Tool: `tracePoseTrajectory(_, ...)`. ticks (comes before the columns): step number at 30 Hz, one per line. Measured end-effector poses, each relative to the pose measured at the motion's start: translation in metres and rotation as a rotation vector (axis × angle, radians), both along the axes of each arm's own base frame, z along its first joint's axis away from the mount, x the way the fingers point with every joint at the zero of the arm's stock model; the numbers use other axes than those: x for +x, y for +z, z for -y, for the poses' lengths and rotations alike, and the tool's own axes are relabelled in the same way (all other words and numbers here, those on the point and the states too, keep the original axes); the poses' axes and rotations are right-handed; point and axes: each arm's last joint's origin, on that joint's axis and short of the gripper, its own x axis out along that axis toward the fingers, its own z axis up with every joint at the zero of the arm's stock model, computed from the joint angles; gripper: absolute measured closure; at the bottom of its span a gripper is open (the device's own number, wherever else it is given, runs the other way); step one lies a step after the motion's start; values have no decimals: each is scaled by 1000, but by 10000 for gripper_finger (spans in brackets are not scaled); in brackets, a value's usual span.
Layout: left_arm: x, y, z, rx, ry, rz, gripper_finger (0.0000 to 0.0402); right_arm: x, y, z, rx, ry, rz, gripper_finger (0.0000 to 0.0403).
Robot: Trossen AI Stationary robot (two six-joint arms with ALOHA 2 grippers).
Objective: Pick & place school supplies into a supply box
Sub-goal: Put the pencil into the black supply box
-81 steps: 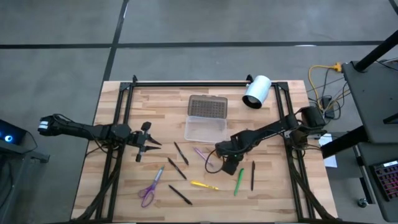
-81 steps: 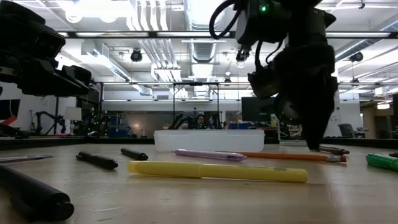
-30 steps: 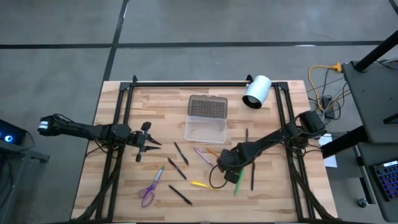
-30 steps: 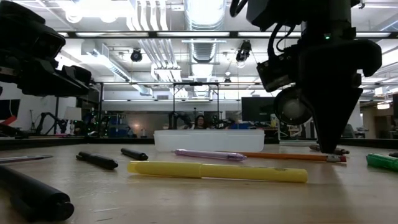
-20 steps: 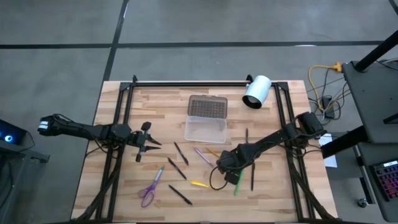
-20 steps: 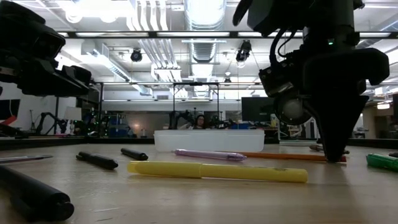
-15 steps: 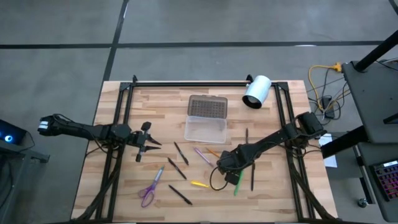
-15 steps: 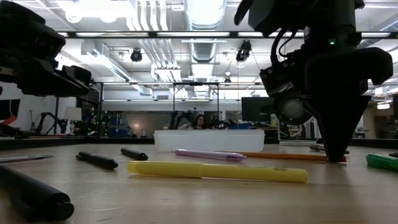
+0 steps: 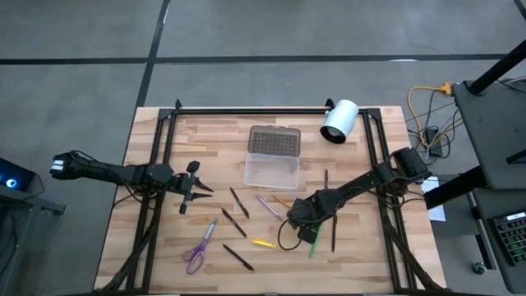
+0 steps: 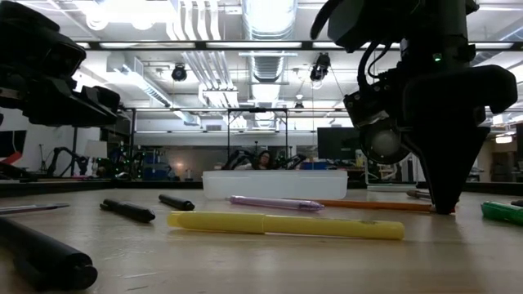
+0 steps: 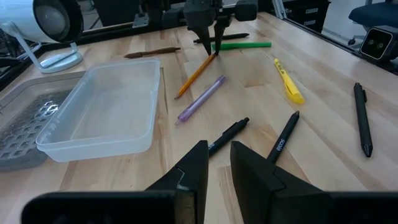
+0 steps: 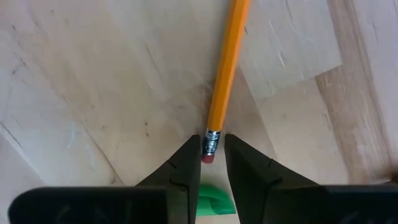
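Observation:
My right gripper [image 12: 212, 142] points down at the table and is open. Its fingertips stand on either side of the eraser end of an orange pencil [image 9: 282, 202], which lies flat in front of the supply box [image 9: 271, 173]. The box is a clear tray with its dotted lid [image 9: 274, 140] folded back. A lilac pen [image 9: 267, 204], a yellow pen [image 9: 265, 244], a green pen [image 9: 315, 241], black pens [image 9: 235, 222] and purple scissors [image 9: 197, 251] lie flat on the wood. My left gripper [image 11: 219, 155] waits at the table's left, open by a narrow gap with nothing in it. My right gripper comes from above, with one fingertip [image 12: 191, 152] on each side of the pencil's metal band and eraser [image 12: 210, 146], and its fingers lie across the pencil. I cannot tell whether the tips touch it. The pencil lies flat on the table.
A white cylinder [image 9: 339, 121] lies at the far right corner. A brown pencil [image 9: 325, 178] and a black pen [image 9: 334, 233] lie to the right of my right gripper. Black frame rails [image 9: 156, 189] run along both sides of the table.

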Motion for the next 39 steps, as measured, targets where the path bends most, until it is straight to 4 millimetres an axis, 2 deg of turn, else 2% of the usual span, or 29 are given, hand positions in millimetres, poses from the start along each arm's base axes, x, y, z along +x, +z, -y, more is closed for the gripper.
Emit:
tracePoseTrajectory(10,0,0,0,0,0,0,348,6,-17,9,60,-29,-81,335)
tracePoseTrajectory(18,0,0,0,0,0,0,348,7,-15,11,56,-27,-74,335)
tracePoseTrajectory(30,0,0,0,0,0,0,348,6,-15,12,-2,166,-49,335)
tracePoseTrajectory(39,0,0,0,0,0,0,348,6,-16,12,-17,128,-49,340)
